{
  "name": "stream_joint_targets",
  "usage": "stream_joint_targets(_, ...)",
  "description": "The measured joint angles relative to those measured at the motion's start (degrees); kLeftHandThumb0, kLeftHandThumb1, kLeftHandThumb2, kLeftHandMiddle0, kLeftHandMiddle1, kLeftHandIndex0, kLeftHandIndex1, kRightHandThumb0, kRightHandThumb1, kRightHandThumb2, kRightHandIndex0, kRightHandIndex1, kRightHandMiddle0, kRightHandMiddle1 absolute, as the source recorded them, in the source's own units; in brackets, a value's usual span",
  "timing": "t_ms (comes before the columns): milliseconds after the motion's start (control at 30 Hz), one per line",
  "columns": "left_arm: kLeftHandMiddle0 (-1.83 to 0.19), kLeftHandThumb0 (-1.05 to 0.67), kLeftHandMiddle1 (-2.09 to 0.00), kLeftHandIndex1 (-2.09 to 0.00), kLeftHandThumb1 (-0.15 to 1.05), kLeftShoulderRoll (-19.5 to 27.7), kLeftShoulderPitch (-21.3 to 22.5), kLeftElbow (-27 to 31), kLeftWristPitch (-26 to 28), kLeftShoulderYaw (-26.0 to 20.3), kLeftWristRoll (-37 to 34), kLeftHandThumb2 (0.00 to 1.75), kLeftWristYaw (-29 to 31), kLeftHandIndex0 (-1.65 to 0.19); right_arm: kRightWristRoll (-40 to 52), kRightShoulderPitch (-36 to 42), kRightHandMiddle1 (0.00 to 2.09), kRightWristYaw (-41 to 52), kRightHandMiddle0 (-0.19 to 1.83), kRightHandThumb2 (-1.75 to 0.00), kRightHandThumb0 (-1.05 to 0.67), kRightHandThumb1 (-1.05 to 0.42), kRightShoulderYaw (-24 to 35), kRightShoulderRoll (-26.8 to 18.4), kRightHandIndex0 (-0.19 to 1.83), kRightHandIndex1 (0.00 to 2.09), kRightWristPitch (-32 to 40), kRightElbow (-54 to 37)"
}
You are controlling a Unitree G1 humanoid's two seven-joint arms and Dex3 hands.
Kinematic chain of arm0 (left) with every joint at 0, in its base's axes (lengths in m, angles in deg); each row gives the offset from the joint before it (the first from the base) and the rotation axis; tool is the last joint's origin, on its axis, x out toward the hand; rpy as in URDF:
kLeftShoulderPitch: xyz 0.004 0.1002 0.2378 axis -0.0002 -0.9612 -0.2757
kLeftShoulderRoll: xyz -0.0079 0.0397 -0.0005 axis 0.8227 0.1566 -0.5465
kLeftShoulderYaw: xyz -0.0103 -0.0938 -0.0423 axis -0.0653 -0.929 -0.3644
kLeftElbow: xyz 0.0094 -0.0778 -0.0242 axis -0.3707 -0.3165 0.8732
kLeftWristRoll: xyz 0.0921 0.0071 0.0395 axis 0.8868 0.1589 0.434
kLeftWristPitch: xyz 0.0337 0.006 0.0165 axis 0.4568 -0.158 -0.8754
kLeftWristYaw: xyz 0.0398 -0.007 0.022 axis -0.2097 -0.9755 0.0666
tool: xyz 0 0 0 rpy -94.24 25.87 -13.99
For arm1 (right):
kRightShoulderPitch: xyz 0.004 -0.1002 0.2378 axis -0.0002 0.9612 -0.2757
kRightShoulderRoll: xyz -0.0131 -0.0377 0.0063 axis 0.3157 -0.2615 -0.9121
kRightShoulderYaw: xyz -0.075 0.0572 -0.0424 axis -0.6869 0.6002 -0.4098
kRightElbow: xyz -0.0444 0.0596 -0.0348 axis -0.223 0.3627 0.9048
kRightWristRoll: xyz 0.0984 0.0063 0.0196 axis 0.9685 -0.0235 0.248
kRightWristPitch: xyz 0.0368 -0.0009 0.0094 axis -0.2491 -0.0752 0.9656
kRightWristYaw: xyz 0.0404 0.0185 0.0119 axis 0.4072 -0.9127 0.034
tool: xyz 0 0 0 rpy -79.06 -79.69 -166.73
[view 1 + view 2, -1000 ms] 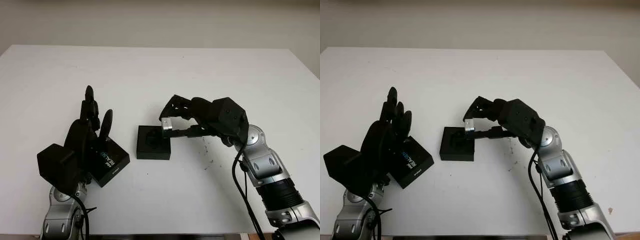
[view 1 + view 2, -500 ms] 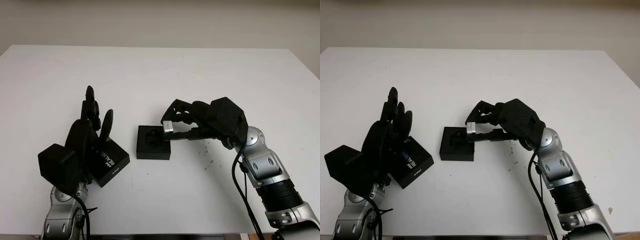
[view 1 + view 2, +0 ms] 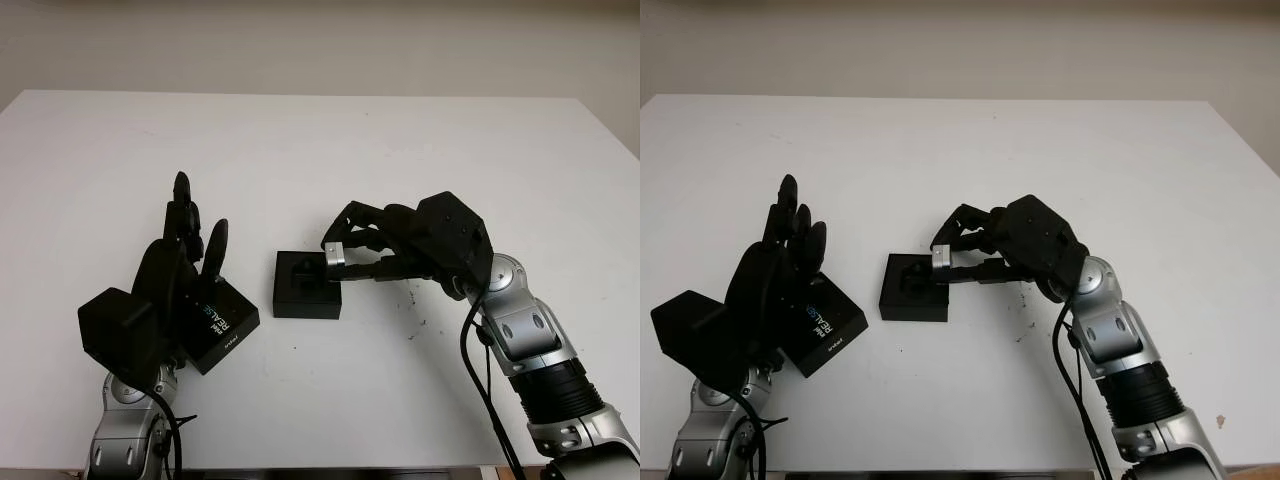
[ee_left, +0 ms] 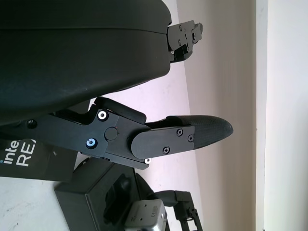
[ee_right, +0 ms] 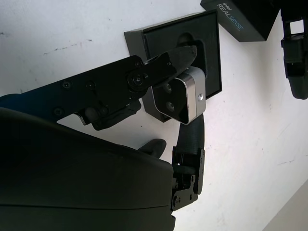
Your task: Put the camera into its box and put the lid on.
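The right hand (image 3: pixel 352 250) grasps the small silver camera (image 3: pixel 334 256) between its fingers (image 5: pixel 169 58), holding it over the right edge of the open black box (image 3: pixel 306 284), which sits on the white counter (image 3: pixel 320 150) near its middle. The camera is not yet seated in the box's moulded recess. To the left, the black lid (image 3: pixel 218 325), printed with white lettering, lies on the counter apart from the box. The left hand (image 3: pixel 185 262) is open, holding nothing, above and partly over the lid.
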Motion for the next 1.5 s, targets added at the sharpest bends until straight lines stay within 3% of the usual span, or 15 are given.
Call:
stream_joint_targets(267,0.19,-0.72,-0.03,-0.02,1.05,-0.08,0.0,0.23,0.03,0.01,0.04,0.52,-0.01,0.19,0.15,0.0,2.03,0.47,0.32,-0.05,-0.44,-1.0,-0.03,0.04,0.09,0.67,0.5,-0.3)
stream_joint_targets(1500,0.19,-0.72,-0.03,-0.02,1.05,-0.36,0.0,0.23,0.17,0.17,0.43,0.53,-0.44,0.19,2.39,0.42,1.97,0.96,0.27,-0.05,-0.42,-1.01,-0.46,1.07,0.05,0.75,0.05,-0.8)
